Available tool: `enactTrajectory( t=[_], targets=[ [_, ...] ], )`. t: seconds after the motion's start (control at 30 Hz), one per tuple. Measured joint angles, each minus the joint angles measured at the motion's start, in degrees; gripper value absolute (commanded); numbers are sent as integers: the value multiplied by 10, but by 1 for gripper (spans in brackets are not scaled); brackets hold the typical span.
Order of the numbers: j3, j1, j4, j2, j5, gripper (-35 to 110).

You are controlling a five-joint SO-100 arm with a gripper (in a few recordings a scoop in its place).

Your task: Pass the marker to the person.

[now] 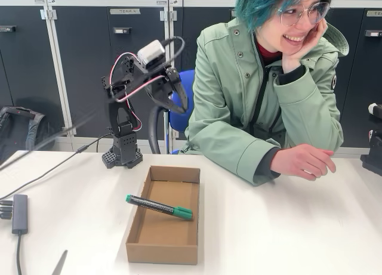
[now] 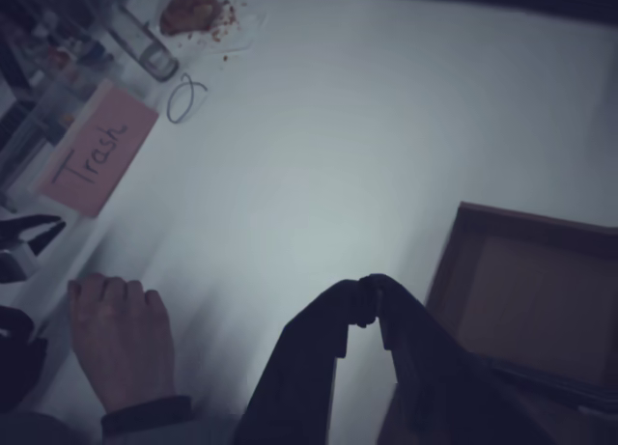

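The marker (image 1: 159, 207), black with a green cap and green end, lies slanted inside the open cardboard box (image 1: 136, 246), its left end resting on the box's left wall. My gripper (image 1: 179, 95) hangs folded back above the arm's base, well behind and above the box, its fingertips together and holding nothing. In the wrist view the gripper (image 2: 368, 287) is shut, with the box (image 2: 512, 223) to its right and a dark strip of the marker (image 2: 555, 385) at the lower right. The person (image 1: 262, 90) sits behind the table, one hand (image 1: 304, 160) resting on it, also seen in the wrist view as the hand (image 2: 121, 334).
A black arm base (image 1: 122, 153) stands at the table's back left. A cable and adapter (image 1: 19, 212) lie at the left edge. In the wrist view a pink "Trash" card (image 2: 97, 160), a glass (image 2: 145, 49) and a wire loop (image 2: 186, 97) sit far off.
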Motion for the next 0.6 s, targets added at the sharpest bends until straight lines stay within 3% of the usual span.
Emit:
enactTrajectory(
  t=[0.43, 0.6],
  targets=[
    [39, -19, 214, -24, -43, -4],
    [98, -7, 225, -24, -61, -3]
  ],
)
